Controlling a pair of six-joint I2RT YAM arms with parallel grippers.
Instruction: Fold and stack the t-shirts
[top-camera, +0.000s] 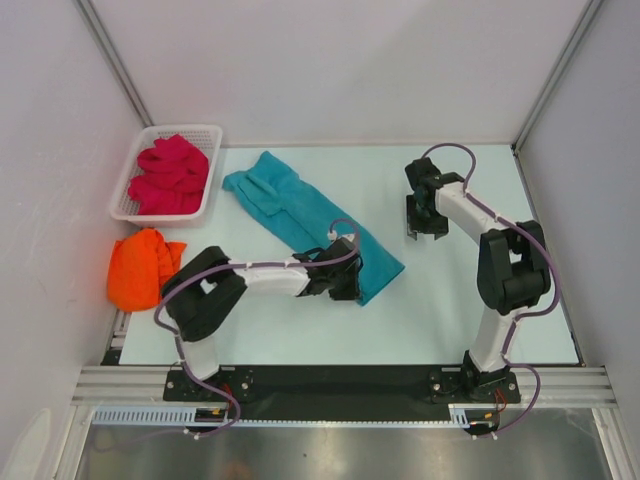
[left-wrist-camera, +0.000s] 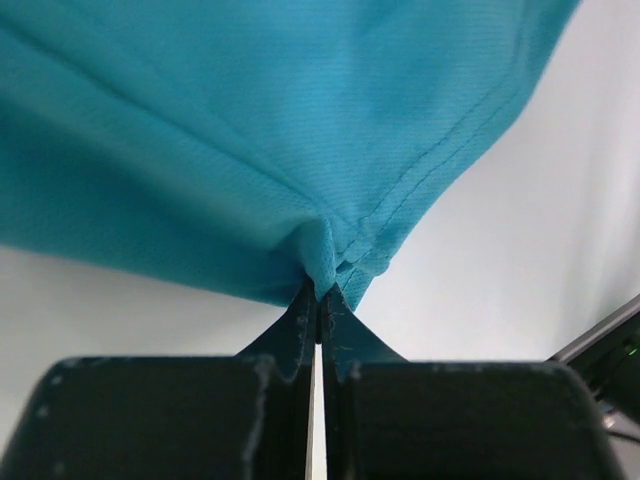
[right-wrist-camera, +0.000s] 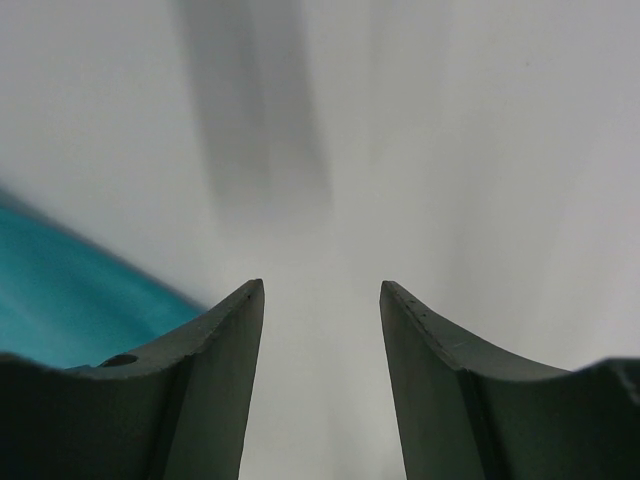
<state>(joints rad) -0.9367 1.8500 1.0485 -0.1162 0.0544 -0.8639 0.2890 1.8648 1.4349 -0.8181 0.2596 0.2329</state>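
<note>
Hem of the teal-blue t-shirt is caught in the left claw, which is closed tight on it at the near right end. This t-shirt lies as a long strip on the middle of the table. The crimson-pink t-shirt sits crumpled inside the white basket at the far left. The orange t-shirt lies bunched just in front of the basket. The right claw, fingers spread apart, holds nothing.
</note>
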